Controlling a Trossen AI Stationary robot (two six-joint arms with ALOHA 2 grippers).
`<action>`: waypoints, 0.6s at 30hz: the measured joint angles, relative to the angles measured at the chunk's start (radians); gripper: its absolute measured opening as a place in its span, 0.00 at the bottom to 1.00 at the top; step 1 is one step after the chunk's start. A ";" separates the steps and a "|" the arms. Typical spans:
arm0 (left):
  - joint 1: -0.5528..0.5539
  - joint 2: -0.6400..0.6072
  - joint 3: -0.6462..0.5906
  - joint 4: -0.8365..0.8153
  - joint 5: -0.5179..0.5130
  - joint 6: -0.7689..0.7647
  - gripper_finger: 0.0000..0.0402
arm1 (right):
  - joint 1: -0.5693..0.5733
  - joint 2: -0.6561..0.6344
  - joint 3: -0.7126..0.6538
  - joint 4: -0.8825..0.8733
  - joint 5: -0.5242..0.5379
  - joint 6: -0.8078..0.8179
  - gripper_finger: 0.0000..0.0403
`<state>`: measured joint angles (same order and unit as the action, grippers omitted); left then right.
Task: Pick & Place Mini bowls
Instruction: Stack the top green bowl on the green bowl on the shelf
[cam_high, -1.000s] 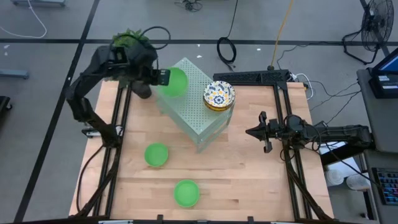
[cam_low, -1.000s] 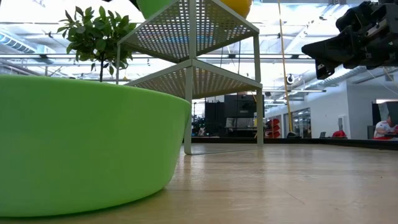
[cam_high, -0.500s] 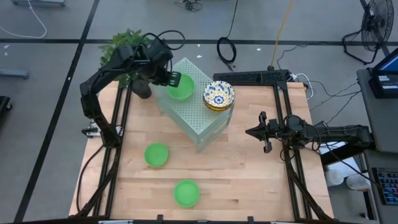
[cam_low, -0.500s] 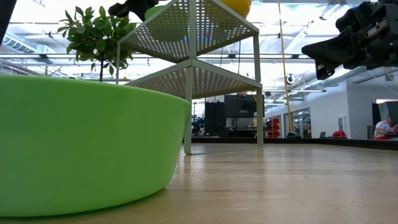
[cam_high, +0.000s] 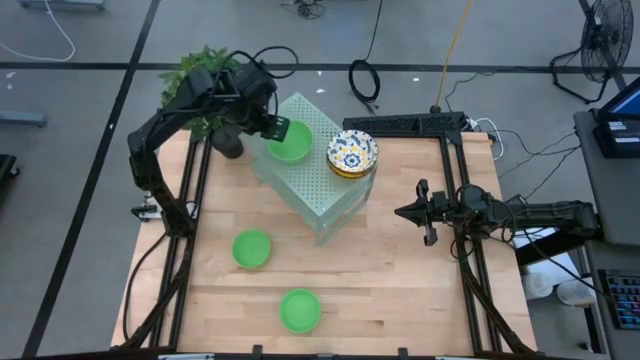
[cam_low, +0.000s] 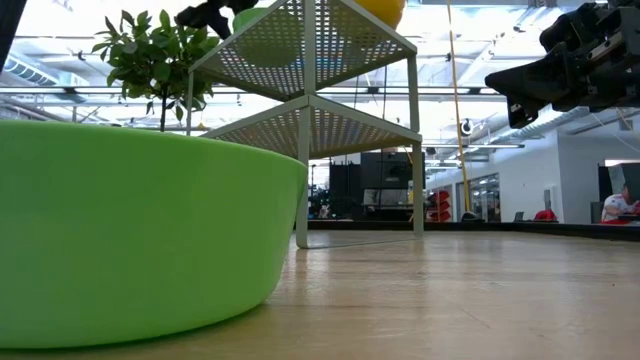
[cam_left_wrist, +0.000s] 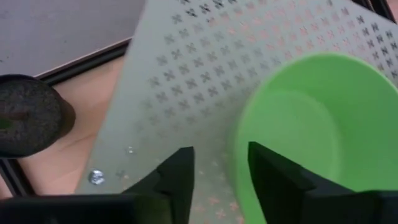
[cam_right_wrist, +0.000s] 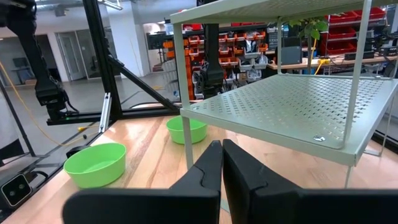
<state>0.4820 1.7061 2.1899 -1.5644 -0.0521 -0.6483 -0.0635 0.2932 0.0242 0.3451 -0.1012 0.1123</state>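
Note:
A green mini bowl (cam_high: 292, 143) stands upright on the top of the pale green perforated shelf (cam_high: 318, 185), at its far left corner. My left gripper (cam_high: 277, 128) is open at this bowl's rim (cam_left_wrist: 241, 134); one finger (cam_left_wrist: 268, 171) is over the bowl's inside and the other (cam_left_wrist: 179, 177) is outside it. A stack of white floral bowls (cam_high: 352, 153) sits on the shelf top's far right. Two more green bowls (cam_high: 251, 248) (cam_high: 299, 310) rest on the table. My right gripper (cam_high: 426, 212) is shut and empty above the table's right side.
A potted plant (cam_high: 205, 70) stands just left of the shelf, close to my left arm. In the low view, the near green bowl (cam_low: 130, 230) fills the left foreground. The shelf's lower tier (cam_right_wrist: 286, 106) is bare. Black frame rails (cam_high: 455, 140) run along the table's sides.
My left gripper has gone down and toward the table's right edge with the green bowl. The bowl was held in the air just above the shelf top. It now sits upright on the shelf top.

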 joint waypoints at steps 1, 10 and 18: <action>0.008 0.000 0.000 0.001 0.000 0.000 0.40 | 0.000 0.000 0.000 0.000 0.000 0.000 0.00; 0.030 -0.095 0.002 0.026 0.053 0.023 0.52 | 0.000 0.000 0.000 -0.019 0.000 0.000 0.00; -0.113 -0.243 -0.001 0.018 0.047 0.048 0.48 | 0.000 0.000 0.000 -0.030 0.000 0.017 0.00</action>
<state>0.3689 1.4632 2.1891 -1.5466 -0.0050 -0.6002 -0.0638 0.2935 0.0242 0.3154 -0.1012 0.1292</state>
